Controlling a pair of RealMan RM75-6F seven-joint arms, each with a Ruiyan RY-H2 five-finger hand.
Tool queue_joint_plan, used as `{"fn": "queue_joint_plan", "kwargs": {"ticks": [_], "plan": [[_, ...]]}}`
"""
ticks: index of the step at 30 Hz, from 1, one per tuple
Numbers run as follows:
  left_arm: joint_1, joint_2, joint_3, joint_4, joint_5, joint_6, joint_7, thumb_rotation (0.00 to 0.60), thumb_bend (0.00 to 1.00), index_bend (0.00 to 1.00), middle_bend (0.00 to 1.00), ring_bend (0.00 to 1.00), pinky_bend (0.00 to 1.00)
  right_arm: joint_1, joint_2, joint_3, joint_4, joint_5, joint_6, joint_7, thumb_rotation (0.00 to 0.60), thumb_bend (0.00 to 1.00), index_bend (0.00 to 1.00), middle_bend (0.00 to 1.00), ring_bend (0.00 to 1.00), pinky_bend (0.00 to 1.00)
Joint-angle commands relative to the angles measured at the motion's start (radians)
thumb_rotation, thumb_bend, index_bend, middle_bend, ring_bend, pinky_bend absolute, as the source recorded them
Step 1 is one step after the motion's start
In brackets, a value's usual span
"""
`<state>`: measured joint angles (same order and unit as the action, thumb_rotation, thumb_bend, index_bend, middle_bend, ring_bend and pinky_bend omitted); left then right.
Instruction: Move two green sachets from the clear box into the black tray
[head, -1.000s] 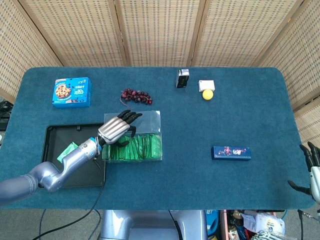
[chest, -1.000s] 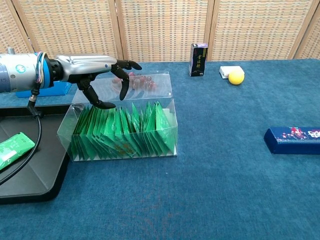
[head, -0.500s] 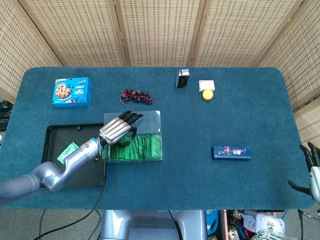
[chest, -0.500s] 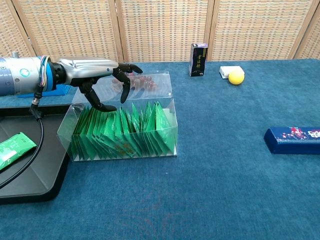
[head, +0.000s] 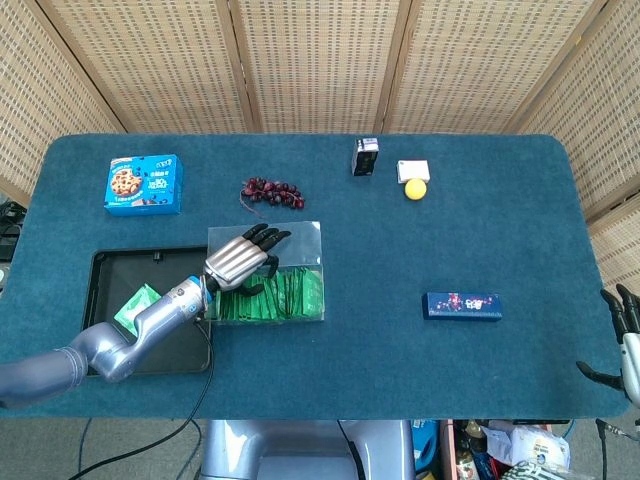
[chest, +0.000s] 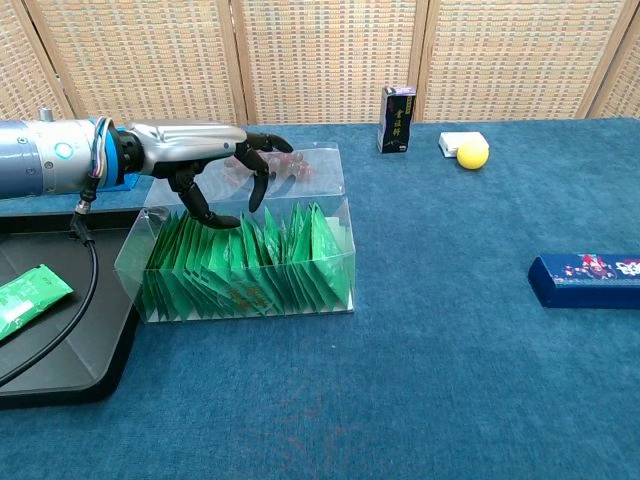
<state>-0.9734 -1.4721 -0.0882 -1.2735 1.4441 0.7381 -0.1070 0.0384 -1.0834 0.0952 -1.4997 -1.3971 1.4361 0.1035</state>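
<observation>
The box (chest: 240, 262) sits just right of the tray (chest: 70, 345), packets (chest: 245, 260) standing in it. One packet (chest: 30, 297) lies in the tray. The left hand (chest: 215, 165) hangs over the box.

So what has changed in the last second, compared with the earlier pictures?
The left hand has moved slightly right over the clear box and lowered, its fingertips now closer to the row of green sachets. It holds nothing. One green sachet lies in the black tray as before. The right hand has not moved.
</observation>
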Motion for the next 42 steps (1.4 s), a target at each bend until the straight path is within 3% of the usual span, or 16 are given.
{"fn": "queue_joint_plan", "kwargs": {"ticks": [1,11,31,42], "plan": [[-0.001,-0.001,0.000,0.000,-0.002,-0.002,0.002,0.600,0.35,0.51,0.00,0.00,0.00,0.000,0.000,0.000,0.000,0.000,0.000,0.001,0.600,0.00,0.00,0.00,0.00,0.00],[-0.004,-0.005,0.002,0.003,-0.012,-0.013,0.010,0.600,0.36,0.52,0.00,0.00,0.00,0.000,0.001,0.000,0.000,0.000,-0.001,0.004,0.600,0.00,0.00,0.00,0.00,0.00],[-0.009,-0.018,0.003,0.016,-0.012,-0.015,0.004,0.600,0.47,0.53,0.00,0.00,0.00,0.001,0.002,0.000,0.001,0.002,-0.006,0.006,0.600,0.00,0.00,0.00,0.00,0.00],[-0.011,-0.020,-0.005,0.020,-0.013,-0.006,-0.008,0.600,0.52,0.64,0.00,0.00,0.00,0.002,0.002,0.000,0.003,0.004,-0.008,0.010,0.600,0.00,0.00,0.00,0.00,0.00]]}}
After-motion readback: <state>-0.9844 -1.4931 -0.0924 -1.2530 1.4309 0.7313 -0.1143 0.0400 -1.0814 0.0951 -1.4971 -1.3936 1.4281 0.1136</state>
